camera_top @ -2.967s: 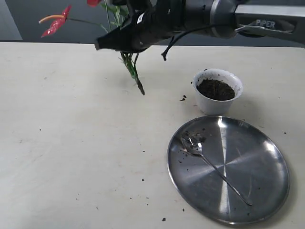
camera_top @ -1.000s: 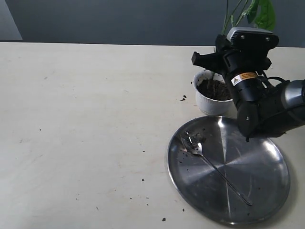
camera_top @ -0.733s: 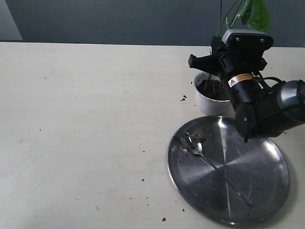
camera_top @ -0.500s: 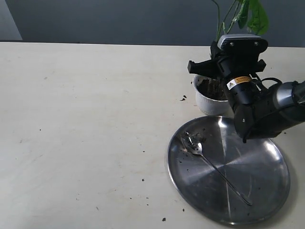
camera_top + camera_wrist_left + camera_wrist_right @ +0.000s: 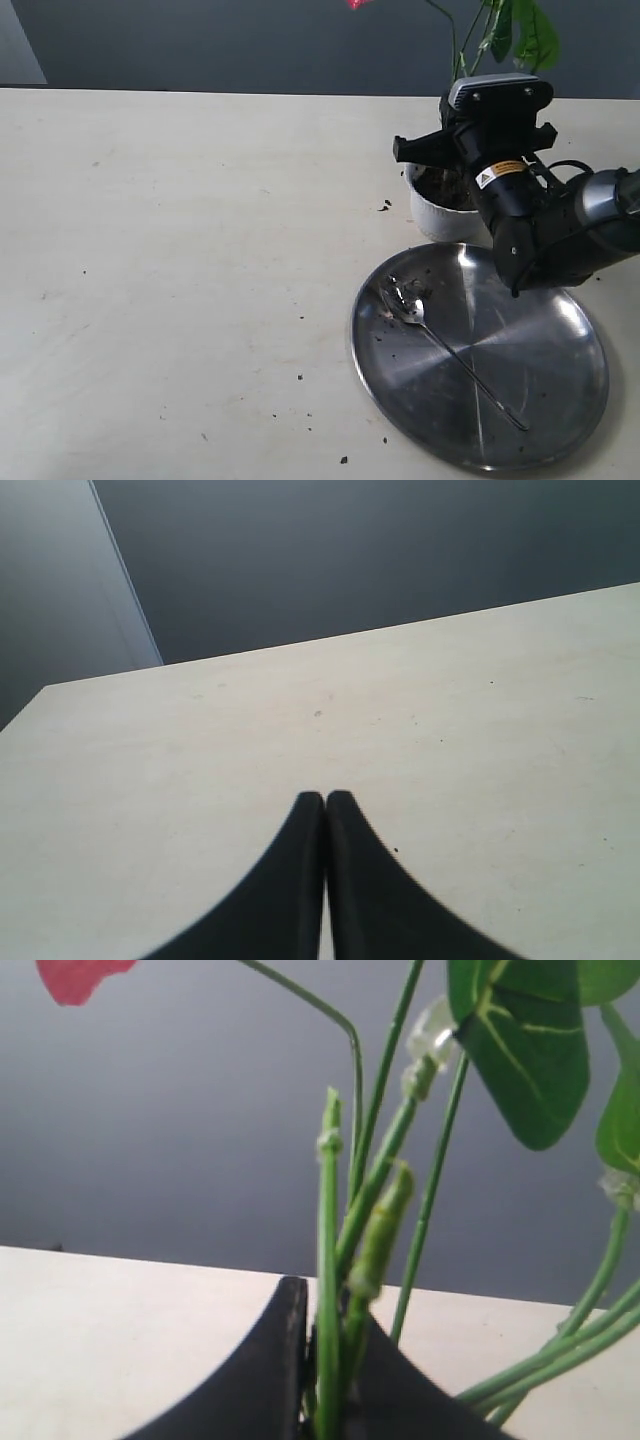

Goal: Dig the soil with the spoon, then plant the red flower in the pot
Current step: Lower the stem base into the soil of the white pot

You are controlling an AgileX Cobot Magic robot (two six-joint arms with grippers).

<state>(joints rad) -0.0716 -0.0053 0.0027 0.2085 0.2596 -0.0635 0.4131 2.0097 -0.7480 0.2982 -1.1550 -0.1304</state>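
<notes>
In the right wrist view my right gripper (image 5: 330, 1312) is shut on the green stems (image 5: 328, 1220) of the red flower, with a red bloom (image 5: 75, 975) and a green leaf (image 5: 525, 1050) above. In the exterior view this gripper (image 5: 456, 152) stands over the white pot (image 5: 424, 212). It holds the sprig upright, and the stems (image 5: 463, 50) rise past the frame's top. Dark soil (image 5: 431, 184) shows in the pot; the stem ends are hidden. The silver spoon (image 5: 441, 345) lies on the steel plate (image 5: 560, 425). My left gripper (image 5: 325, 798) is shut and holds nothing.
The steel plate sits just in front of the pot, with soil crumbs (image 5: 412, 285) near the spoon's bowl. More crumbs (image 5: 385, 206) lie on the table left of the pot. The left gripper hangs over bare tabletop (image 5: 450, 730) well short of its far edge.
My right gripper has carried the flower from the far left to the pot, then sunk lower over it. A red bloom has come into view at the top.
</notes>
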